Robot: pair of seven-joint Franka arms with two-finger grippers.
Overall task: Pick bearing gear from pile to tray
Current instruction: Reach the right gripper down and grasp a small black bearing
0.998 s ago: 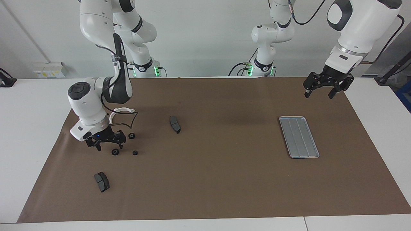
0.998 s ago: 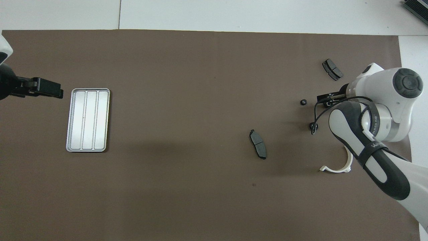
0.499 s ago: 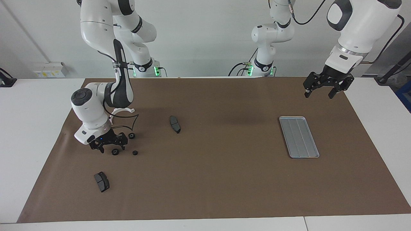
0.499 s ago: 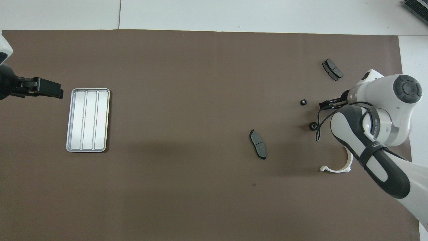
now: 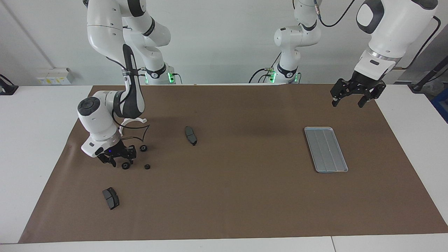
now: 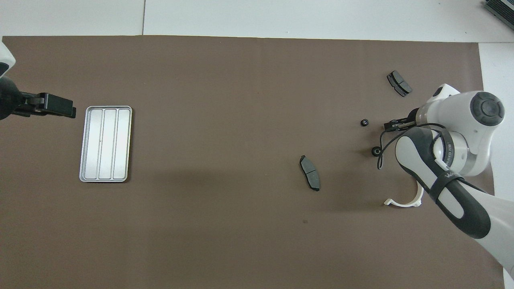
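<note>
Brown paper matting [image 5: 245, 196] covers most of the white surface [image 5: 35, 140], and all the parts lie on it. The pile is a loose scatter at the right arm's end. A white curved bracket [image 5: 134, 120] lies nearest the robots, partly hidden by the right arm in both views. Three small black round pieces sit a little farther out: the first round piece [image 5: 143, 148] is close to the bracket, the second round piece [image 5: 147, 166] is farther from the robots, and the third round piece [image 5: 125, 165] lies beside the second, nearer the mat's end.

The right hand [image 5: 118, 161] is down low over the mat, right at the third round piece, which shows just at its fingertips. Whether the fingers touch that piece, I cannot tell, but they stand well apart. In the overhead view the arm's wrist covers this piece.

Two dark grey pad-shaped pieces lie apart from the rest. One grey pad [image 5: 190, 135] rests toward the middle of the mat, and the other grey pad [image 5: 111, 198] lies farthest from the robots, near the mat's end.

The silver-grey metal tray [image 5: 325, 149], grooved lengthwise, lies flat at the left arm's end of the mat, well apart from the pile, with nothing in it.

The left hand [image 5: 350, 101] waits raised over the mat near the tray, its fingers spread apart and holding nothing
</note>
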